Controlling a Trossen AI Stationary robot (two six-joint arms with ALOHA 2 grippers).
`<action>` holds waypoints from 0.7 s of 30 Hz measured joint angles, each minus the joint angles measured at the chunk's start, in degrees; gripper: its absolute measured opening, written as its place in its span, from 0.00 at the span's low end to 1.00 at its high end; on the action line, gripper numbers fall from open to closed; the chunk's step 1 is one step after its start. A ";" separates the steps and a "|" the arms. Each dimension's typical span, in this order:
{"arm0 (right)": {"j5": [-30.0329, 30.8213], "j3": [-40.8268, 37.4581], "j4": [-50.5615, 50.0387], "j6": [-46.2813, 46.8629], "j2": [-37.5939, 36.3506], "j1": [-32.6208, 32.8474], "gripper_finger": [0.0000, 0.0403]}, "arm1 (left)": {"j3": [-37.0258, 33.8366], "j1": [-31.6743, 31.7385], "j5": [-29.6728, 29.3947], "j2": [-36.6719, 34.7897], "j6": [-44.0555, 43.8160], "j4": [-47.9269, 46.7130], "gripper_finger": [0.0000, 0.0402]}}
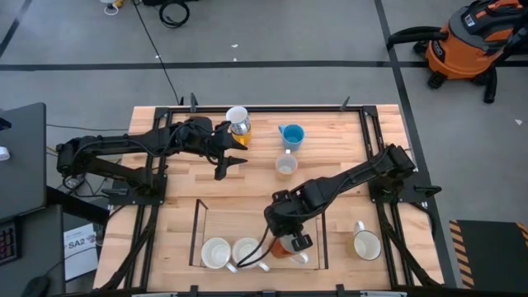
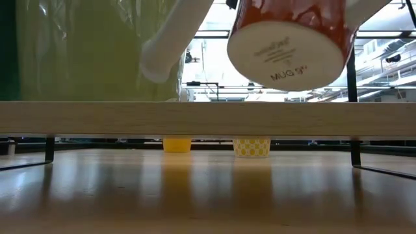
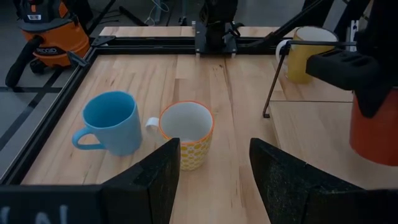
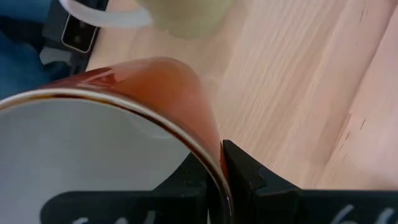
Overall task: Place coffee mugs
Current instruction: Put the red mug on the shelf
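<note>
The right claw (image 1: 290, 242), pinched on the rim of the red-brown glazed ceramic mug (image 1: 285, 245) hanging above the bench (image 1: 247, 194) beside two white mugs (image 1: 231, 252), should lower it level and gently, while the left claw (image 1: 233, 162) waits open.

Wooden table (image 1: 181, 206) bears blue mug (image 1: 292, 134), patterned mug (image 1: 285, 165), cream mug (image 1: 366, 244)
</note>
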 joint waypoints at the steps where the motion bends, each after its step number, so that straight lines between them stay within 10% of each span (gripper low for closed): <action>1: 0.00 0.00 0.22 -0.24 -0.04 0.02 0.08 | 0.00 0.00 0.02 0.00 -0.01 0.00 0.50; 21: -0.11 0.00 3.66 -3.34 3.69 0.63 0.08 | 0.00 0.00 0.01 0.00 0.03 0.13 0.50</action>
